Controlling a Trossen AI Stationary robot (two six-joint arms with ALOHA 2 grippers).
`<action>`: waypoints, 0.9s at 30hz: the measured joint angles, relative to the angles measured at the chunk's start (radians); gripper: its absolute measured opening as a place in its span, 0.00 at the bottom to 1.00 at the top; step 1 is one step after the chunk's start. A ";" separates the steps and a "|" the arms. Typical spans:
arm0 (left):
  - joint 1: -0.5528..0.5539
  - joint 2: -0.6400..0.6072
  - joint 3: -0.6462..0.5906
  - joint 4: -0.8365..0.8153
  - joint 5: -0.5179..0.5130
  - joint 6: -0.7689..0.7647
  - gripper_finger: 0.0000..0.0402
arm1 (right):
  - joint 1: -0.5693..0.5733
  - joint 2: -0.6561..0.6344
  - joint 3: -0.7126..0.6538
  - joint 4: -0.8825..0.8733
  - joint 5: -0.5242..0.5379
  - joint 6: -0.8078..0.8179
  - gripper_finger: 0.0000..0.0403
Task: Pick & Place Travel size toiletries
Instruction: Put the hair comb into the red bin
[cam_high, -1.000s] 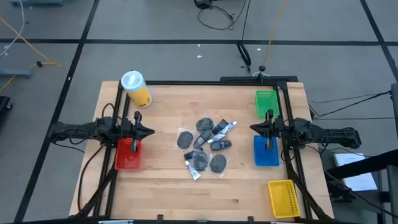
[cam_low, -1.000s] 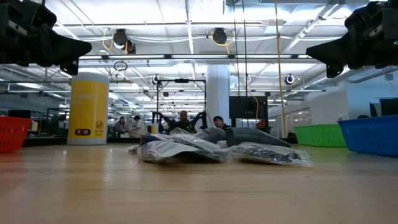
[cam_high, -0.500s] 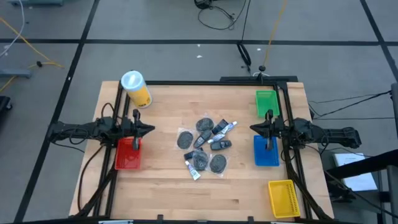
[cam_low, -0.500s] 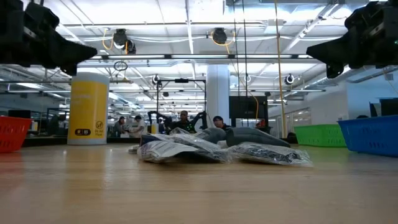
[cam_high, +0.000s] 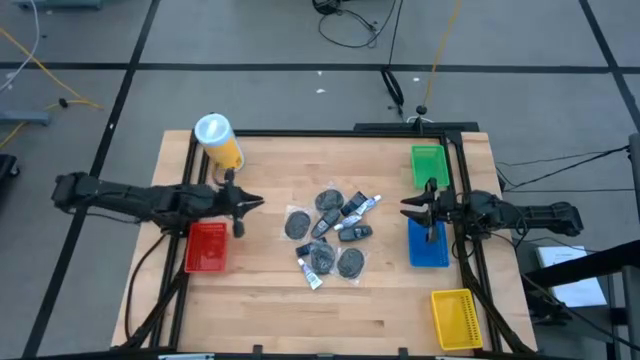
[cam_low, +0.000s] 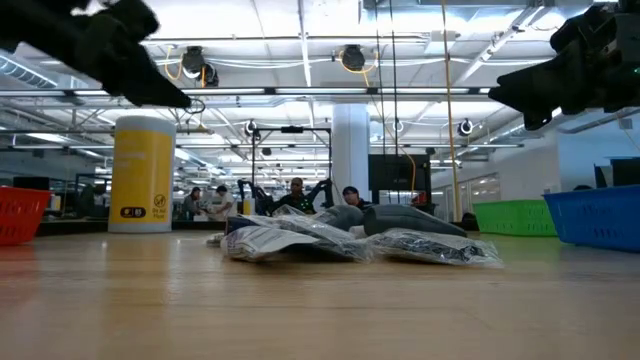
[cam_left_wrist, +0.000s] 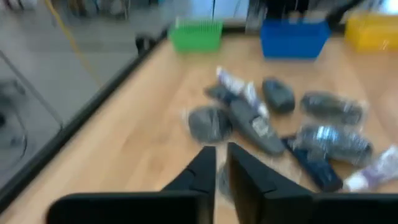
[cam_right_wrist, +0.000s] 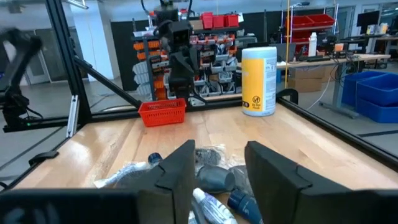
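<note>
The travel size toiletries (cam_high: 330, 235) lie in a loose pile at the table's middle: round dark grey packets (cam_high: 297, 225), small dark bottles and three thin white-blue tubes (cam_high: 370, 203). My left gripper (cam_high: 255, 204) hangs above the table just left of the pile, slanting down toward it. The left wrist view shows it (cam_left_wrist: 222, 152) open by a narrow gap with nothing inside. My right gripper (cam_high: 404, 212) stays level over the blue bin's near-pile edge. It (cam_right_wrist: 221, 162) is open and holds nothing, facing the pile (cam_right_wrist: 205, 180).
A red bin (cam_high: 207, 247) sits left of the pile under my left arm. A blue bin (cam_high: 428, 243) and a green bin (cam_high: 428, 163) stand at the right, a yellow bin (cam_high: 452, 318) at the near right. A yellow canister (cam_high: 218, 142) stands far left.
My left gripper has reached out from over the red bin toward the pile at the table's middle, tipping its fingers downward. My right gripper has stayed in place and has opened.
</note>
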 joint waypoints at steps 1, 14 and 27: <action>0.003 0.054 0.038 -0.027 0.000 -0.029 0.19 | 0.000 0.008 0.000 0.000 0.000 0.004 0.35; 0.106 0.628 0.221 -0.047 0.005 -0.464 0.52 | 0.000 0.054 0.000 0.000 0.000 0.007 0.34; 0.145 0.917 0.221 0.216 0.061 -0.536 0.41 | 0.000 0.054 0.000 -0.004 -0.003 0.052 0.33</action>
